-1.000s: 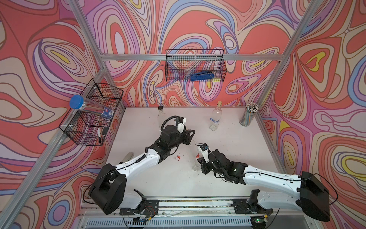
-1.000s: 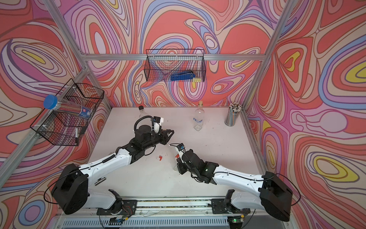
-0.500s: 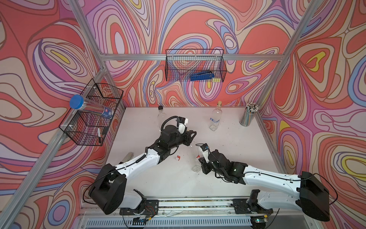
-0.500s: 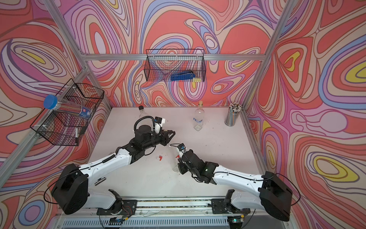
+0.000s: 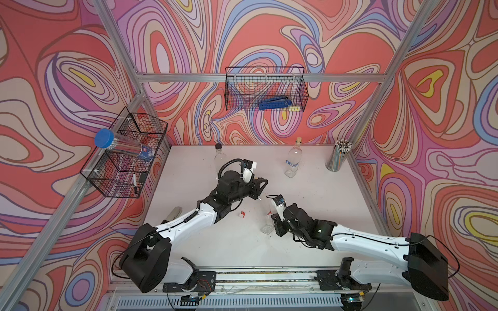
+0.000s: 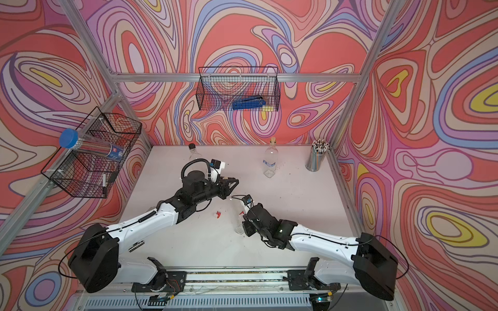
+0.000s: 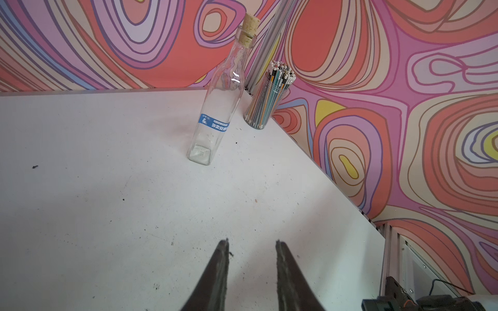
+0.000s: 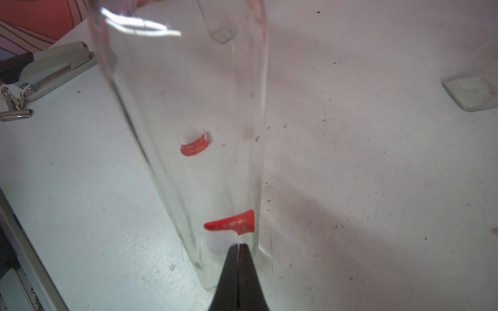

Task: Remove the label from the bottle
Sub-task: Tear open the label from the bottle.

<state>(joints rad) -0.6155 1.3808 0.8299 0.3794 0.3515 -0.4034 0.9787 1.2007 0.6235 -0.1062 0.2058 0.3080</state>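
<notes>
Peeking through the right wrist cam first: my right gripper (image 8: 237, 246) is clenched tight, tips pressed against the clear bottle (image 8: 172, 94) right at the edge of a white patch of the label (image 8: 219, 243), with a red strip stuck next to it. Can't tell if a corner is really pinched. Through the glass I see a red scrap (image 8: 194, 147) lying on the table (image 8: 377, 161), and farther off a stapler (image 8: 54, 63) and a binder clip (image 8: 14, 109).

Left wrist cam: my left gripper (image 7: 252, 242) has its jaws apart around the clear bottle's neck, out of sight below the frame. Beyond it a corked bottle (image 7: 215, 107) with a blue band stands upright, a cup of pencils (image 7: 265, 102) just beside it by the wall.

In both top views the bottle (image 5: 266, 229) is mid-table, a bit toward the near side, with the right gripper against its right side. The scrap lies just left of it. The left gripper sits farther back, holding the bottle by its neck.
</notes>
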